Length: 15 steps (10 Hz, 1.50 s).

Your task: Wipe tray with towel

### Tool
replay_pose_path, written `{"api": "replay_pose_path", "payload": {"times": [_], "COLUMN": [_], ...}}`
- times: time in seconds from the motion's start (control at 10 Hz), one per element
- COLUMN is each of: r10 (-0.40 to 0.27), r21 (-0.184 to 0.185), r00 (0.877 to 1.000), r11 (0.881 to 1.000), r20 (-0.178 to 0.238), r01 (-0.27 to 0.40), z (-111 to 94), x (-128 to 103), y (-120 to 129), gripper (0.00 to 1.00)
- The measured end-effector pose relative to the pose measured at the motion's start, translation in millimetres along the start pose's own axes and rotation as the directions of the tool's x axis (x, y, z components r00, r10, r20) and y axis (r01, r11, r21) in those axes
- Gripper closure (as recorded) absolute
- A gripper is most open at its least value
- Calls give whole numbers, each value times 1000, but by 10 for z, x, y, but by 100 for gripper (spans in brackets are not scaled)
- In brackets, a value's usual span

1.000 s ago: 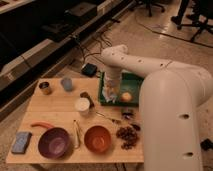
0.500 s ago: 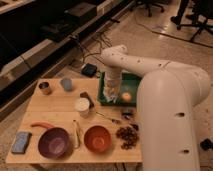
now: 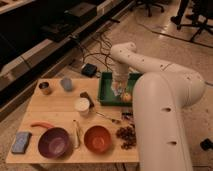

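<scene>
Blue sponge (image 3: 20, 141) at the left end of the table (image 3: 57, 112), then a purple bowl (image 3: 54, 143) and an orange bowl (image 3: 96, 139) along the front. Further right, the green tray (image 3: 106, 84) sits at the table's back edge. The gripper (image 3: 118, 90) is down inside it, beside a small orange thing (image 3: 127, 97). Spread or closed, I can't tell.

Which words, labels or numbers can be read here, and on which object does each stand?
None can be read. The green tray, the white cup and the blue block show no legible print. The gripper, down inside the tray, bears no legible label either.
</scene>
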Motion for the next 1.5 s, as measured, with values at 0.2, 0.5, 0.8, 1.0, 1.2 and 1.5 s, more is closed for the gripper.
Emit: {"api": "replay_pose_path", "payload": {"times": [0.2, 0.5, 0.8, 1.0, 1.2, 1.5], "r10": [5, -14, -41, -59, -68, -62], "r21": [-17, -35, -35, -38, -37, -36], "r00": [1000, 999, 997, 996, 994, 993], "r11": [1000, 999, 998, 997, 997, 997], "r20": [10, 35, 60, 68, 80, 99], "r01": [-5, 15, 43, 62, 72, 66], "z": [55, 124, 152, 175, 222, 240], "x": [-76, -214, -399, -528, -630, -719], "y": [-74, -52, -61, -72, -161, -315], "gripper": [100, 100, 100, 100, 100, 100]}}
